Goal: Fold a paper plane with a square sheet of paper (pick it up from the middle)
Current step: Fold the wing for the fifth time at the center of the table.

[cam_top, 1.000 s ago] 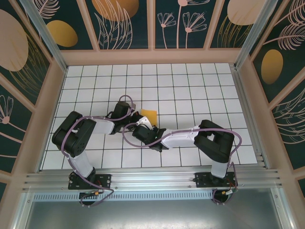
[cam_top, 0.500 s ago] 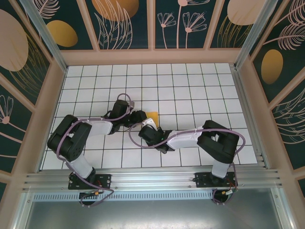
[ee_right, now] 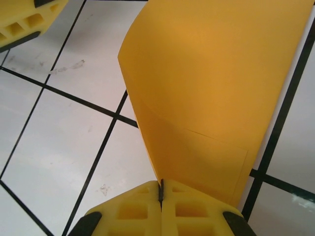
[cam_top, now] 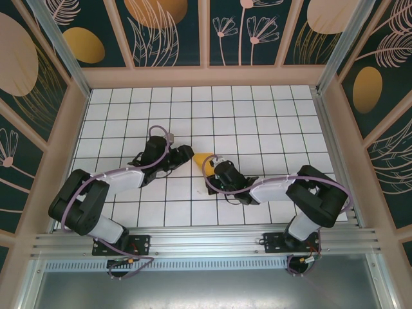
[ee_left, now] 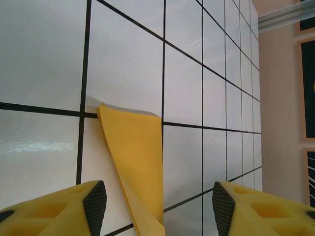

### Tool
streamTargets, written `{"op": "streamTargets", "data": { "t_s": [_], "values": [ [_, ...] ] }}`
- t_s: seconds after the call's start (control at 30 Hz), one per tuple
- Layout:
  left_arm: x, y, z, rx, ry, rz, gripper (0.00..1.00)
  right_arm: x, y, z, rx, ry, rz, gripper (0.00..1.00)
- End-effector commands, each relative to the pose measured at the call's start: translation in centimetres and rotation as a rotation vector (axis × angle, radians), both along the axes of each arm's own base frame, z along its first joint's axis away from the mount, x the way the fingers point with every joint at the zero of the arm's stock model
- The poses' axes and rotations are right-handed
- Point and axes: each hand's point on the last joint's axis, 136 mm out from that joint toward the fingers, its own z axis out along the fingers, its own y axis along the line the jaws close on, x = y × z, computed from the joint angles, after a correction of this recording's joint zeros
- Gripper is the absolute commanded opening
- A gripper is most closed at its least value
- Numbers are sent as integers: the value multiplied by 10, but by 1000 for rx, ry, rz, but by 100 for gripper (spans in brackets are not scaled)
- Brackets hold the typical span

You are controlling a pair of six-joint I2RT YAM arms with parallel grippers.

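The square sheet of paper (ee_right: 211,88) is a folded orange-yellow piece with a crease across it, standing up off the white tiles. My right gripper (ee_right: 161,189) is shut on its lower edge, jaws pressed together. In the top view the paper (cam_top: 205,158) sits between the two grippers, with the right gripper (cam_top: 213,163) at its right side. My left gripper (cam_top: 187,153) is just left of it. In the left wrist view, the left gripper (ee_left: 158,205) is open. The paper (ee_left: 135,147) rises beyond its fingertips (ee_left: 94,200) without touching either pad.
The floor is white tiles with black grid lines (cam_top: 257,116), boxed in by wooden walls (cam_top: 206,76). An aluminium rail (cam_top: 206,244) runs along the near edge by the arm bases. One finger of the left gripper (ee_right: 24,19) shows at the top left of the right wrist view.
My left gripper has opened, let go of the paper and drawn back to the left. My right gripper has closed on the paper, and its arm has swung right.
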Motion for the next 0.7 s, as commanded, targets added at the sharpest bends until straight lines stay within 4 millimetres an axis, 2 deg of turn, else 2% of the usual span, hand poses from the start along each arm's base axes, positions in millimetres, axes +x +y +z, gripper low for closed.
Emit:
{"op": "streamTargets", "data": {
  "t_s": [0.0,0.3,0.53,0.67],
  "values": [
    [-2,2,2,-1,-26,-12,59,1,9,21,164,24,-11,3],
    [-12,-9,3,-87,-25,-70,46,4,-13,12,230,76,-151,3],
    [-17,-24,1,-114,-11,-127,44,6,-22,8,320,150,-214,1],
    [-20,-40,3,-130,-7,-182,43,5,-24,11,360,169,-218,0]
  ]
}}
